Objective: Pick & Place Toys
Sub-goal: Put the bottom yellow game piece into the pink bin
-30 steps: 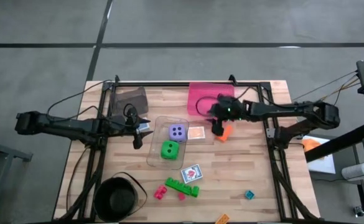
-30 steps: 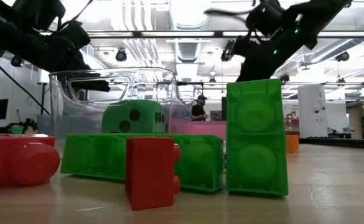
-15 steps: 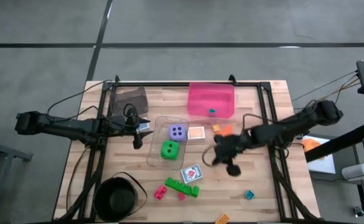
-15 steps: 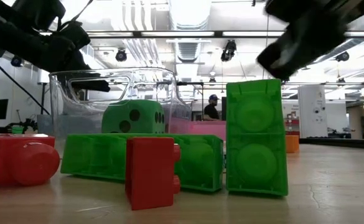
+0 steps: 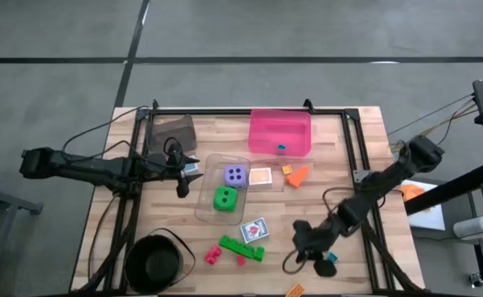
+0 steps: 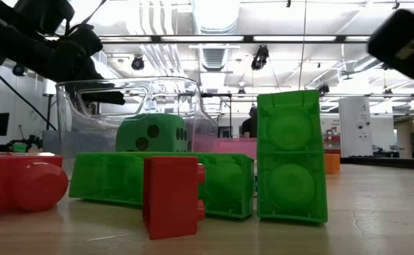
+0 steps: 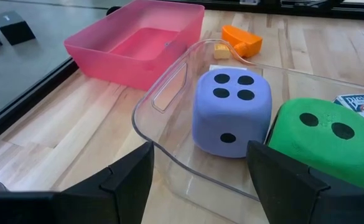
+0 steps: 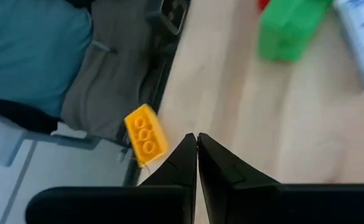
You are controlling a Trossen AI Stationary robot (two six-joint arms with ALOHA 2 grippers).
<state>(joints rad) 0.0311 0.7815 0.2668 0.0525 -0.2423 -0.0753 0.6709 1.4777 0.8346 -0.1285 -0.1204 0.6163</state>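
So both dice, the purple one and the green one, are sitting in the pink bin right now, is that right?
Not quite. The purple die and the green die sit together in the clear bin, not the pink bin. The high view shows it, and the left wrist view confirms it.
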